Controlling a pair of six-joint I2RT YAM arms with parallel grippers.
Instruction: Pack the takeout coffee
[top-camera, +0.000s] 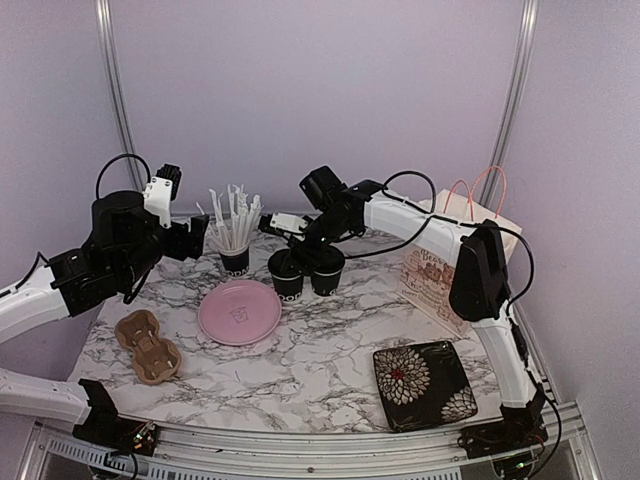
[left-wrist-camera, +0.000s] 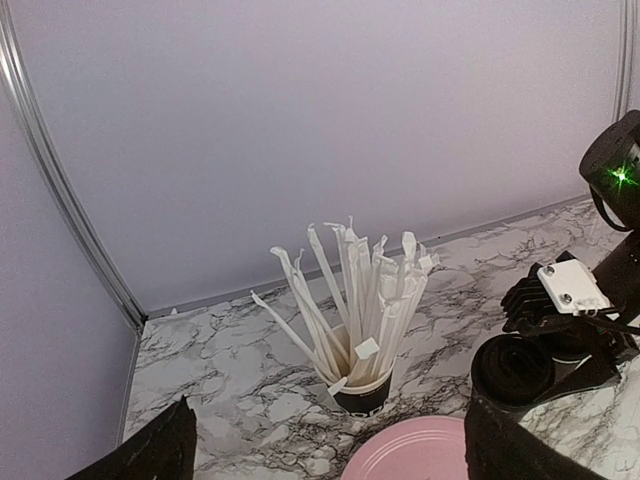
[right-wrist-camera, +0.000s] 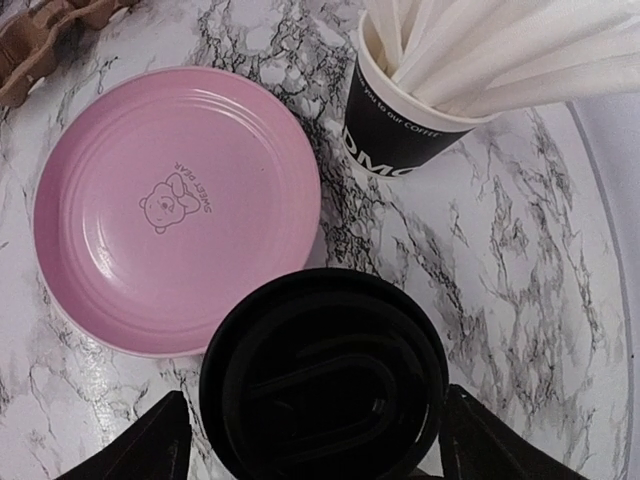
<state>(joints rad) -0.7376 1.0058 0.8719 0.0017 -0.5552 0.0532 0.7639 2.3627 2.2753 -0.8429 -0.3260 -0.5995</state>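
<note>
Where the overhead camera looks down on the marble table (top-camera: 330, 345), a pink plate (top-camera: 240, 312) lies near the middle. A brown cup carrier (top-camera: 147, 345) sits to its left, and a black cup of white sticks (top-camera: 233, 252) stands just behind it. A flowered black dish (top-camera: 420, 385) and a paper bag (top-camera: 440, 270) lie well to its right. The right arm stretches across, its right gripper (top-camera: 292, 258) low over two takeout coffee cups (top-camera: 327, 272) standing side by side behind the plate's right edge. The left gripper (top-camera: 190, 238) hovers behind the plate's left side.

From the left wrist, that gripper's fingers (left-wrist-camera: 150, 450) gape wide, holding nothing, with the stick cup ahead.

From the right wrist, the fingers (right-wrist-camera: 500, 450) flank a lidded cup (right-wrist-camera: 322, 385) just beside the plate. Its round black lid is on, and I cannot tell whether they press it.
</note>
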